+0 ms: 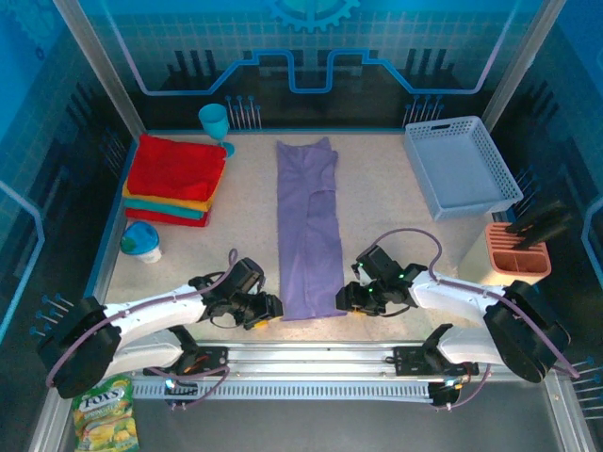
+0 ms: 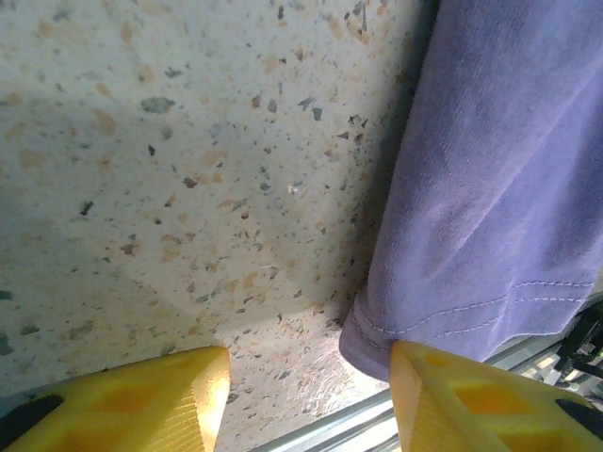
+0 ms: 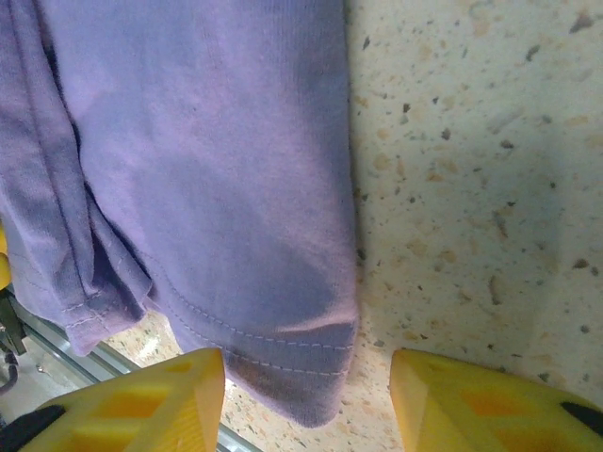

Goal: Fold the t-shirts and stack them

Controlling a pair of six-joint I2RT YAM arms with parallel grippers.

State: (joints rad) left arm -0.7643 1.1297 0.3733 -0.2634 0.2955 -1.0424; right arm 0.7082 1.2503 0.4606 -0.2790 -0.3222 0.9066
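Both the left gripper (image 1: 271,309) and the right gripper (image 1: 349,298) are half open and hold nothing, each with a near hem corner of the purple tee (image 1: 308,226) between its fingers. That tee lies as a long folded strip down the middle of the table (image 1: 396,226). Folded tees (image 1: 174,179), red on top, are stacked at the far left.

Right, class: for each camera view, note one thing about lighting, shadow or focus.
Top external: a blue cast overall, with the table evenly bright. Left wrist: a soft shadow darkens the table's left side, and the purple t-shirt is sharp. Right wrist: a dark shadow patch lies on the t-shirt's hem, between the fingers of the right gripper.
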